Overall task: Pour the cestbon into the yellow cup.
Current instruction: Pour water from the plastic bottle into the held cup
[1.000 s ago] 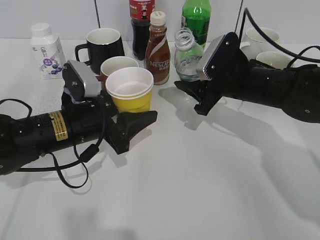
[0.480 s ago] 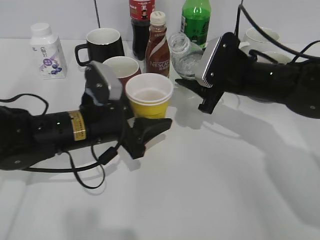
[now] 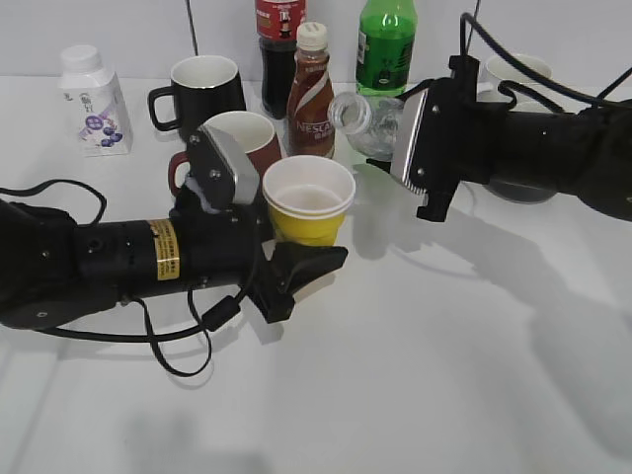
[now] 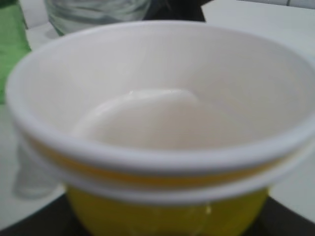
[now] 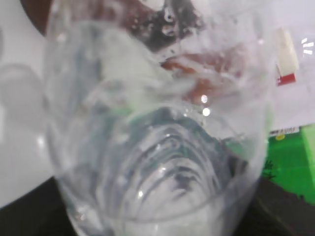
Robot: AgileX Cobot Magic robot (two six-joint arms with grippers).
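Observation:
My left gripper [image 3: 296,259] is shut on the yellow cup [image 3: 309,202], a yellow paper cup with a white rim, held upright just above the table. The cup fills the left wrist view [image 4: 162,147], white inside. My right gripper [image 3: 390,158] is shut on the cestbon [image 3: 367,120], a clear ribbed bottle with no cap. The bottle is tilted left, with its mouth pointing toward the cup and a little above and to the right of the rim. The clear bottle fills the right wrist view [image 5: 157,147].
Behind stand a dark red mug [image 3: 237,138], a black mug [image 3: 202,87], a brown Nescafe bottle [image 3: 311,94], a cola bottle [image 3: 279,44], a green soda bottle [image 3: 385,44] and a white milk bottle [image 3: 91,89]. White cups [image 3: 518,69] stand at the back right.
My left gripper has carried the yellow cup to the right. My right gripper has lifted the cestbon and tilted it leftward, its mouth now toward the cup.

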